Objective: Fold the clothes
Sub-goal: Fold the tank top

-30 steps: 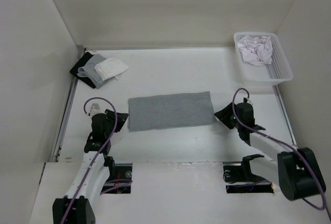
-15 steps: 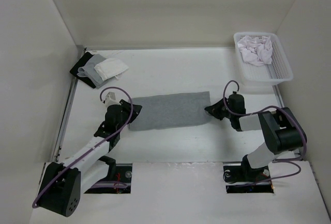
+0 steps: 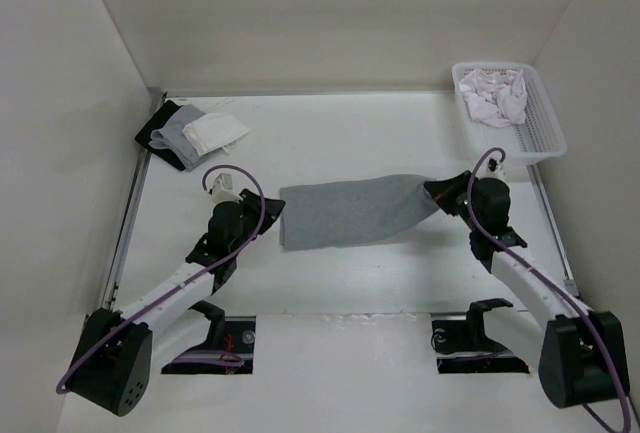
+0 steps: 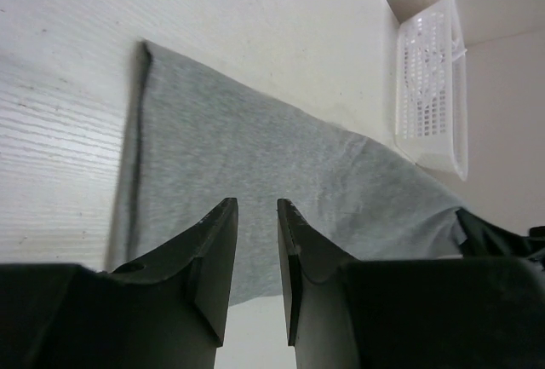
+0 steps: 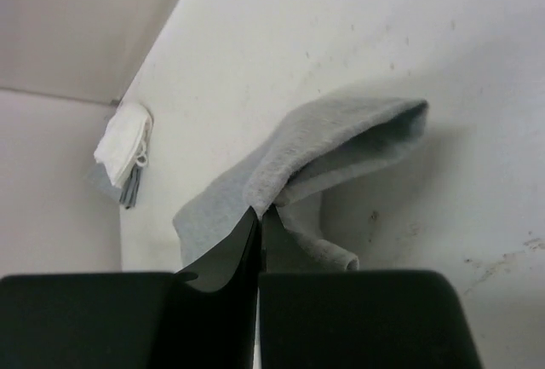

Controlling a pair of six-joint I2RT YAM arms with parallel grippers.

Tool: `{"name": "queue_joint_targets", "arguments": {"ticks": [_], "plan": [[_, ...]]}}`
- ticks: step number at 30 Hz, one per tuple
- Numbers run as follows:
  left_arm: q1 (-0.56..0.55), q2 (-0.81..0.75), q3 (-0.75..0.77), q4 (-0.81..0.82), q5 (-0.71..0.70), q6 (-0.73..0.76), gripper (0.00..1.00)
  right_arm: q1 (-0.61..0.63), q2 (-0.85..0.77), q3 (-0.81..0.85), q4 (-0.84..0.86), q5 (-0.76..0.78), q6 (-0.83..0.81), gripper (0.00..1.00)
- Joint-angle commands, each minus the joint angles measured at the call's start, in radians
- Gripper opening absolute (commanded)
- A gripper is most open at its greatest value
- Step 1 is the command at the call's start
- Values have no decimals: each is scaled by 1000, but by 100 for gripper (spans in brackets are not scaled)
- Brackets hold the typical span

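White tabletop [image 3: 340, 143] fills the walled bay. The left arm stretches low, and the left gripper [image 3: 266, 215] is slightly parted at the left end of the grey T-shirt [image 3: 350, 211], which lies mid-table. The right arm is bent inward, and the right gripper [image 3: 437, 196] holds the shirt's raised right end. The right wrist view shows the fold pinched between its fingertips.

Left arm [image 3: 168, 291] and right arm [image 3: 527, 278] are built of white links, black joints; purple cables [image 3: 262, 208] looped; left gripper [image 4: 255, 205], right gripper [image 5: 258, 216] moulded matte black.
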Motion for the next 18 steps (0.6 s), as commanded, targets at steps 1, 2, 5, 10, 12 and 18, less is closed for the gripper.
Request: {"name": "queue_joint_targets", "arguments": {"ticks": [1,2,5,10,12,18], "plan": [[-20,-17,51,65,-5,-19,24,60,-90,163,-244,152,-184,0],[-26,-20,51,65,-2,-22,24,90,-91,207,-292,179,-218,0],[-32,-34,48,62,3,-27,24,233,-32,324,-373,248,-277,1],[-14,-100,20,46,17,-36,24,512,193,514,-466,399,-346,1],[3,-128,12,27,27,-36,24,595,305,591,-496,436,-349,2],[77,-195,-12,-13,70,-39,26,796,623,786,-507,437,-283,21]]}}
